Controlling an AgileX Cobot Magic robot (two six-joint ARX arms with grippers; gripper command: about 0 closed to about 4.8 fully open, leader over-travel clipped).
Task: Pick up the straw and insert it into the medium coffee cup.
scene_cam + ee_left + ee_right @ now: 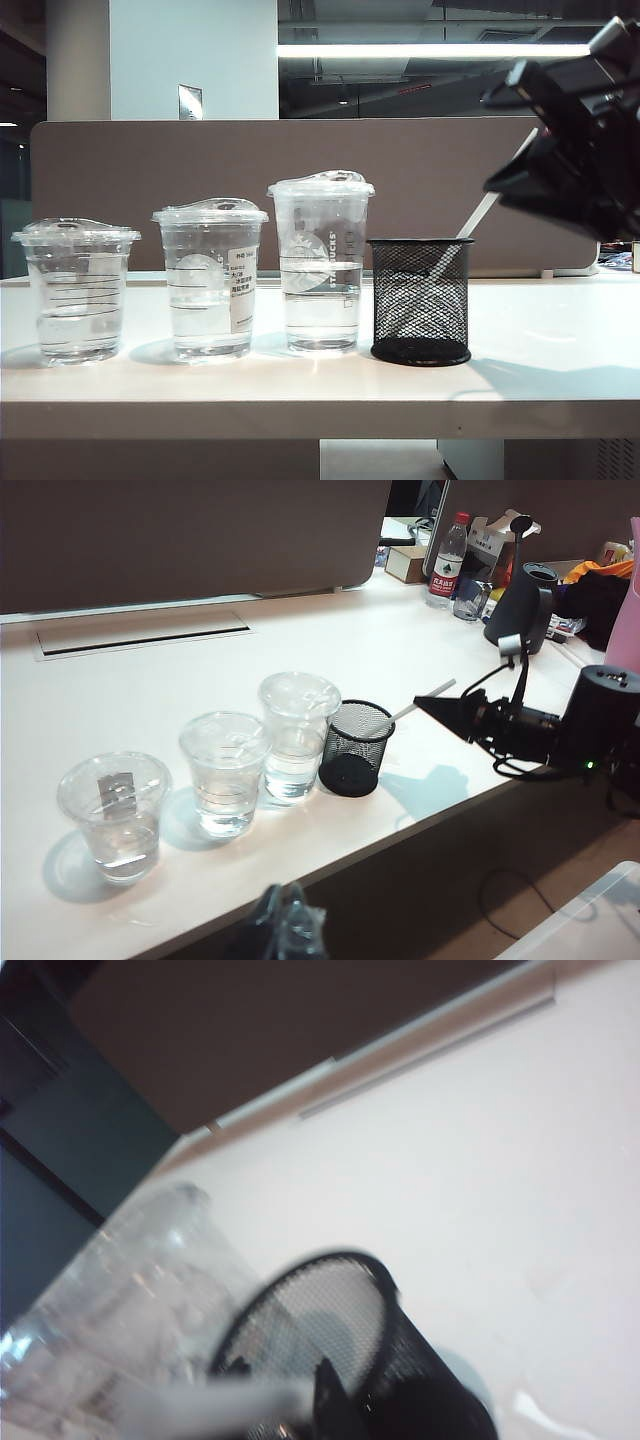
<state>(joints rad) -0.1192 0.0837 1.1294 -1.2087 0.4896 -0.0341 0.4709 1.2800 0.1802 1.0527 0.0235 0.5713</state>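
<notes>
1. On the exterior feed I see three clear lidded cups in a row on the white table (560,350), shortest at 9 o'clock, tallest toward the centre
2. The medium coffee cup (211,280) is the middle one, with a white label; it holds clear liquid
3. A black mesh holder (421,300) stands just beside the tallest cup (321,262), on its 3 o'clock side
4. The straw (470,232) leans in the holder, its top tilted toward 1 o'clock
5. My right gripper (432,704) sits at the straw's upper end; its dark fingers seem to converge on the straw, but the blurred wrist feed won't let me tell if they pinch it
6. My left gripper (283,925) is a dark blur at 6 o'clock in its own feed, well apart from the cups; I cannot tell its opening
</notes>
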